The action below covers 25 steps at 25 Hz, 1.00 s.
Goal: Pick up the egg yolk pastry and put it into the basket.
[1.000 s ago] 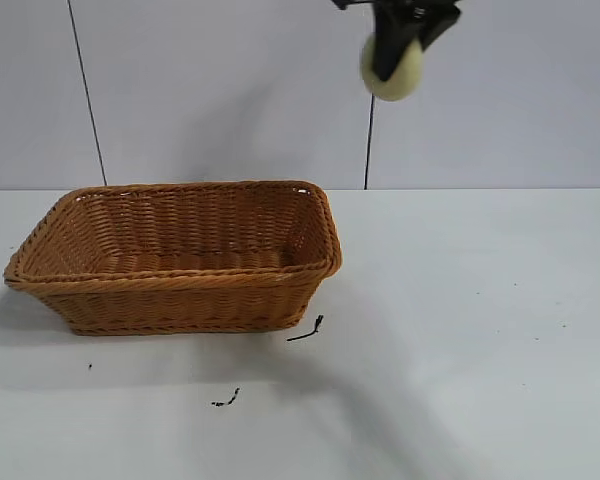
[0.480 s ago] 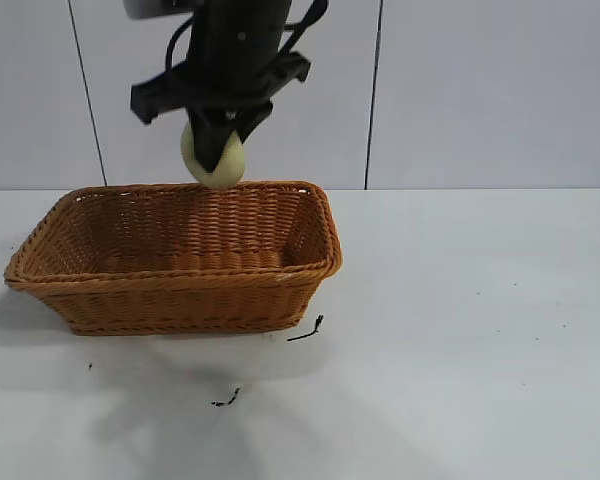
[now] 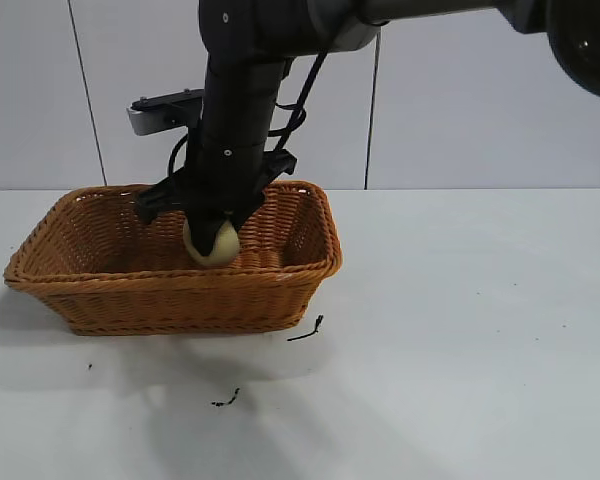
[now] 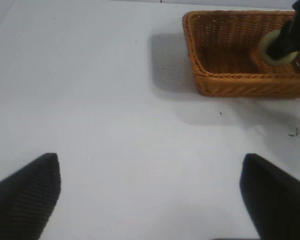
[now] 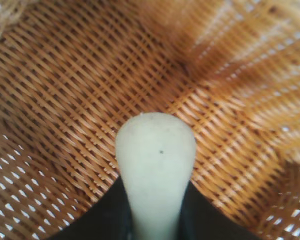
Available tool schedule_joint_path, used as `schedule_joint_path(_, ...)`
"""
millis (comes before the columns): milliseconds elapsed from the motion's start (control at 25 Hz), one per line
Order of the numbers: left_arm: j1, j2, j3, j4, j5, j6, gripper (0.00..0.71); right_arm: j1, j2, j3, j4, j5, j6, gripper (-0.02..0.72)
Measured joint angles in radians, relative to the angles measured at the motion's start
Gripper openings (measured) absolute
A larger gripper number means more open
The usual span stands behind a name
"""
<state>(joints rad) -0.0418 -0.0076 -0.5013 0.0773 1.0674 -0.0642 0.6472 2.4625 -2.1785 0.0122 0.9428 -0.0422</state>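
Wicker fills the right wrist view: the basket (image 3: 170, 260) sits on the white counter (image 3: 460, 330), and the right gripper (image 3: 212, 235) reaches down inside it, toward the end of the basket nearer the bare stretch of counter. Between its jaws is the egg yolk pastry (image 3: 212, 243), a pale cream lump, low within the basket's walls and close above the woven floor. From the wrist, dark jaws flank the pastry's sides, so it looks held; whether the grip has begun to loosen I cannot tell. The left gripper (image 4: 150, 200) hangs well apart from the basket over bare counter, its jaws spread wide and holding nothing.

By my reading, this is the release step. Next the jaws need to part enough to let the pastry settle on the basket floor, then lift straight out without catching the braided rim.
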Motion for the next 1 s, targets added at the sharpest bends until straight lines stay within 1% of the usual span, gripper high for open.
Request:
schedule_joint_path(40,0.000,0.000,0.000,0.000,0.000,0.000,0.696,0.000,-0.003,-0.001,-0.001,0.000,-0.001,0.513)
schedule_joint_path(80,0.000,0.000,0.000,0.000,0.000,0.000,0.696,0.000,-0.008,-0.002,-0.012,0.001,-0.004,0.578)
schedule_joint_path(120,0.000,0.000,0.000,0.000,0.000,0.000,0.696,0.000,-0.015,-0.005,-0.020,0.000,-0.006,0.625)
schedule_joint_path(200,0.000,0.000,0.000,0.000,0.000,0.000,0.696,0.000,-0.042,-0.014,-0.051,0.003,-0.007,0.669)
schedule_joint_path(320,0.000,0.000,0.000,0.000,0.000,0.000,0.696,-0.009,-0.081,-0.047,-0.080,0.037,-0.008,0.686)
schedule_joint_path(520,0.000,0.000,0.000,0.000,0.000,0.000,0.696,-0.080,-0.123,-0.116,-0.081,0.100,-0.008,0.694)
schedule_joint_path(640,0.000,0.000,0.000,0.000,0.000,0.000,0.696,-0.153,-0.127,-0.144,-0.079,0.113,-0.008,0.694)
schedule_joint_path(840,0.000,0.000,0.000,0.000,0.000,0.000,0.696,-0.309,-0.126,-0.147,-0.070,0.144,-0.014,0.694)
schedule_joint_path(920,0.000,0.000,0.000,0.000,0.000,0.000,0.696,-0.374,-0.126,-0.147,-0.053,0.148,-0.015,0.694)
schedule_joint_path(1000,0.000,0.000,0.000,0.000,0.000,0.000,0.696,-0.442,-0.126,-0.147,-0.023,0.163,-0.015,0.694)
